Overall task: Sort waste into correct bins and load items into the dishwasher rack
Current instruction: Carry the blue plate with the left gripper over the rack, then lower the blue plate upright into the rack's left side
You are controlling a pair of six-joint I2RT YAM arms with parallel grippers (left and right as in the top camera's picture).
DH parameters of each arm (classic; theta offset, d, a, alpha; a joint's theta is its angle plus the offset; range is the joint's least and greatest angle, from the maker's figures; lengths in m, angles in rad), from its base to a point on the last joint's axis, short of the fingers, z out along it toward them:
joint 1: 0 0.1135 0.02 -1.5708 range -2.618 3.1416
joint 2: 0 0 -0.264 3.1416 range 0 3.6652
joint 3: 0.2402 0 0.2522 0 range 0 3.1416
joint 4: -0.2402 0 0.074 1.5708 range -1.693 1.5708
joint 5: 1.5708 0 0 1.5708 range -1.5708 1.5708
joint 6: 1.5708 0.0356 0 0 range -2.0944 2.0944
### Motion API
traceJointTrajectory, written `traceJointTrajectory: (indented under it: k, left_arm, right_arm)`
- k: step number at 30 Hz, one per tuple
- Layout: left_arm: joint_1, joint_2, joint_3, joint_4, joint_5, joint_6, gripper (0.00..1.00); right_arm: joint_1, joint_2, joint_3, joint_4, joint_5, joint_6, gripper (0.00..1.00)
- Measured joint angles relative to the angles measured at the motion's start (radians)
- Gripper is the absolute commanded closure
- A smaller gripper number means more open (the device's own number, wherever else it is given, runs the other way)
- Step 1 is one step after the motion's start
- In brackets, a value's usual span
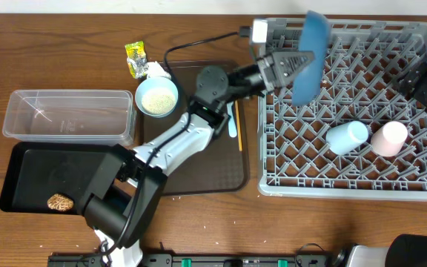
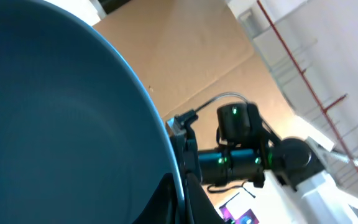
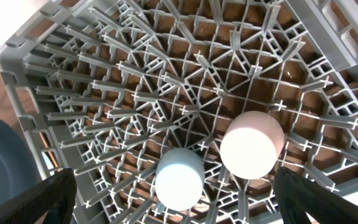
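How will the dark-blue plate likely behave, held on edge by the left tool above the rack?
The dark-blue plate looks rigid, so it probably won't flex. Its surface seems smooth, and the left tool pinches only the rim, so it may pivot or slip. Set on edge in the dishwasher rack, it could tip unless pegs catch it.

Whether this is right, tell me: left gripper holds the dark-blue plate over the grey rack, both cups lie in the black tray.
Wrong on the cups. The overhead view shows the pink cup and light-blue cup lying in the grey rack, not the black tray. The left gripper does hold the dark-blue plate over it.
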Motion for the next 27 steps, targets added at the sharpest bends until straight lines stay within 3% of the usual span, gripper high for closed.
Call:
traceJointTrajectory:
  k: [12, 27]
  left_arm:
    - [-0.034, 0.000, 0.000, -0.071, -0.079, 0.168, 0.94]
    - [-0.039, 0.110, 0.000, -0.069, -0.140, 0.210, 0.94]
  right_arm:
    - [0.000, 0.000, 0.000, -0.037, 0.000, 0.000, 0.06]
    - [0.000, 0.000, 0.000, -0.069, 0.000, -0.025, 0.06]
